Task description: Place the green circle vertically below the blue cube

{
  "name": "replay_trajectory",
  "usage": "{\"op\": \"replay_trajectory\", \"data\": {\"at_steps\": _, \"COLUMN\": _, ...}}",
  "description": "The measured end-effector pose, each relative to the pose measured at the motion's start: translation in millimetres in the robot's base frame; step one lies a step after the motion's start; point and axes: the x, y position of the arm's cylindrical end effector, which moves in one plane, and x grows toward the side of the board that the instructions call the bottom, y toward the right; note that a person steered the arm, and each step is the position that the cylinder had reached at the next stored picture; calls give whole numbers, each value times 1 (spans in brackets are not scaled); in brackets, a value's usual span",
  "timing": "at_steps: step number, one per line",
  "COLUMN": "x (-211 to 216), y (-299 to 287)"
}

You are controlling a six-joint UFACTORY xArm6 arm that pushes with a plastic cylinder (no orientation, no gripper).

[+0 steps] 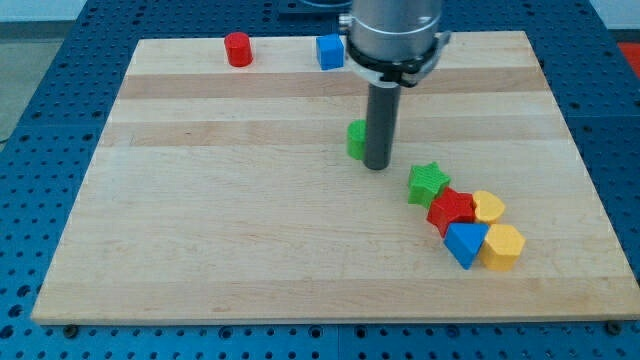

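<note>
The green circle (356, 139) sits near the board's middle, partly hidden behind my rod. My tip (377, 166) rests on the board just to the right of it, touching or nearly touching its right side. The blue cube (330, 51) stands near the view's top edge of the board, above the green circle and slightly to its left.
A red cylinder (238, 49) stands at the top left. A cluster lies at the lower right: a green star (428, 183), a red star (451, 210), a yellow heart (488, 207), a blue triangular block (465, 244) and a yellow hexagon (502, 246). The wooden board (200, 220) lies on a blue pegboard.
</note>
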Motion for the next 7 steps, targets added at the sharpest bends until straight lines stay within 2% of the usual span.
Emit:
{"op": "replay_trajectory", "data": {"at_steps": 1, "x": -9, "y": -2}}
{"op": "replay_trajectory", "data": {"at_steps": 2, "x": -45, "y": -9}}
{"op": "replay_trajectory", "data": {"at_steps": 4, "x": -44, "y": -21}}
{"op": "replay_trajectory", "data": {"at_steps": 5, "x": -41, "y": -49}}
{"op": "replay_trajectory", "data": {"at_steps": 7, "x": -41, "y": -28}}
